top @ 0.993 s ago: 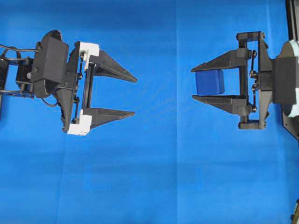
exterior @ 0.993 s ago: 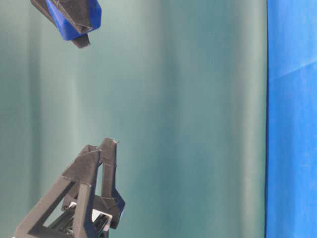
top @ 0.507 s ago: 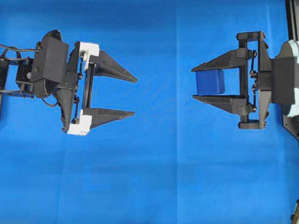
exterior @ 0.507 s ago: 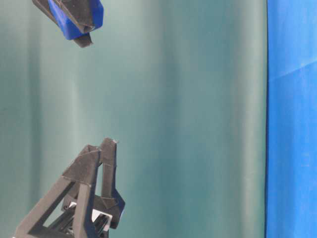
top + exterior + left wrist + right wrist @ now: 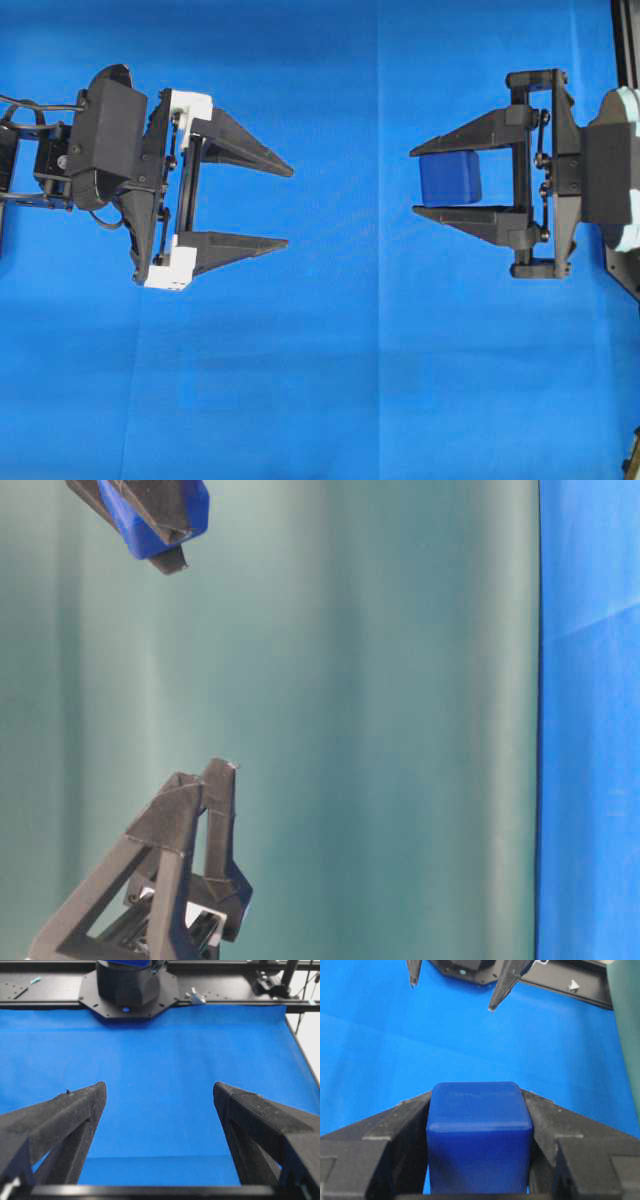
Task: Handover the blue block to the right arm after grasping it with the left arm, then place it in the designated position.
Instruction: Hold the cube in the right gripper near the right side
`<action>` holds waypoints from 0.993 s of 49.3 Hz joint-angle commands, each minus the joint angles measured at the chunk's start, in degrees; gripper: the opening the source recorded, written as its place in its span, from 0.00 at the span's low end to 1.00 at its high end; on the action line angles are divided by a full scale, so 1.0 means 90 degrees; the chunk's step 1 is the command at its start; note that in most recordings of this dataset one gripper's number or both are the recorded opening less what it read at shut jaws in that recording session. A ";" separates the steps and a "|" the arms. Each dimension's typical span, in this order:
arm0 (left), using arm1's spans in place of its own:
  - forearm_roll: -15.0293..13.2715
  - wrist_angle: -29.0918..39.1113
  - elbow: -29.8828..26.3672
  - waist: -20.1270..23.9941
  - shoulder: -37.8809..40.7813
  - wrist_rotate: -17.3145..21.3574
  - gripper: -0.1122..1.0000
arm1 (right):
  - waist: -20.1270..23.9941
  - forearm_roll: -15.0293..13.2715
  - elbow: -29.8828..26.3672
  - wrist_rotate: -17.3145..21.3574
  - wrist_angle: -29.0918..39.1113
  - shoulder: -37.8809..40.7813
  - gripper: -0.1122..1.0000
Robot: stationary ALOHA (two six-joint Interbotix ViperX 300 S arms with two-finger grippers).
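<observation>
The blue block is clamped between the two black fingers of my right gripper, held above the blue cloth at the right of the overhead view. In the right wrist view the block fills the gap between the fingers, touching both. My left gripper, with white pieces at its finger bases, hangs at the left, open and empty, pointing at the right gripper across a wide gap. The left wrist view shows only cloth between the tips of this gripper. At table level the block sits top left.
Blue cloth covers the table. A black frame rail runs down the right edge. The right arm's base stands at the far end in the left wrist view. A teal backdrop fills the table-level view.
The right gripper has crept very slightly with the block still in it. The left gripper has not moved and stays open.
</observation>
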 commanded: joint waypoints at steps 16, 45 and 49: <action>0.0010 -0.0039 -0.0068 0.0020 -0.0117 -0.0010 0.92 | 0.0068 0.0371 -0.0078 0.0010 0.0381 -0.0010 0.47; 0.0010 -0.0039 -0.0068 0.0010 -0.0117 0.0000 0.92 | 0.0693 0.1025 -0.0059 -0.0020 0.1855 -0.0010 0.47; 0.0010 -0.0039 -0.0059 0.0010 -0.0117 0.0000 0.92 | 0.0693 0.1025 -0.0059 -0.0029 0.1855 -0.0010 0.47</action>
